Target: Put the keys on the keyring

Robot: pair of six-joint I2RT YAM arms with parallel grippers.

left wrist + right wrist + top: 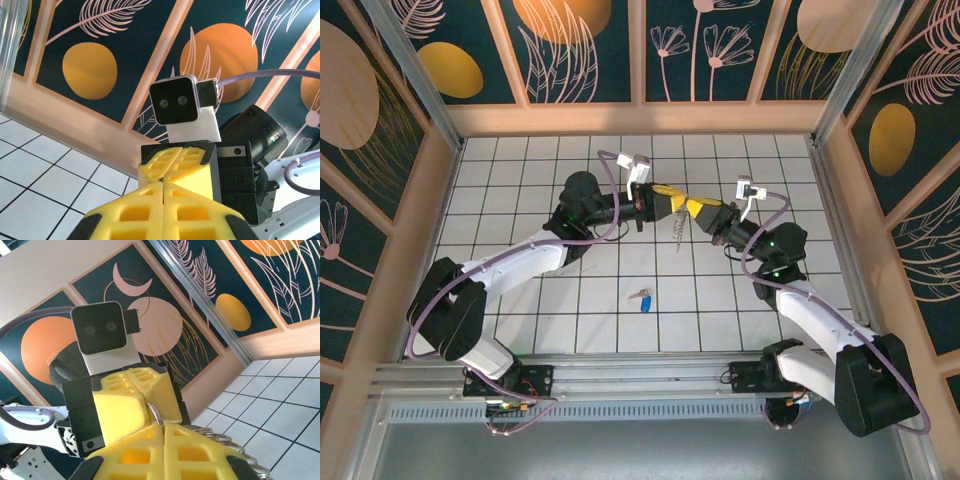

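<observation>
Yellow-padded, your left gripper point(667, 196) and right gripper point(697, 208) both pinch the keyring point(155, 415) above the table's point(520, 170) centre, probably to brace it. The blue-headed key point(642, 298) lies unthreaded toward the near edge.

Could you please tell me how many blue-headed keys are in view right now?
1. The blue-headed key lies loose on the white tiles, below the dangling keyring in the top view. Whether others hang on that ring is too small to tell.
</observation>
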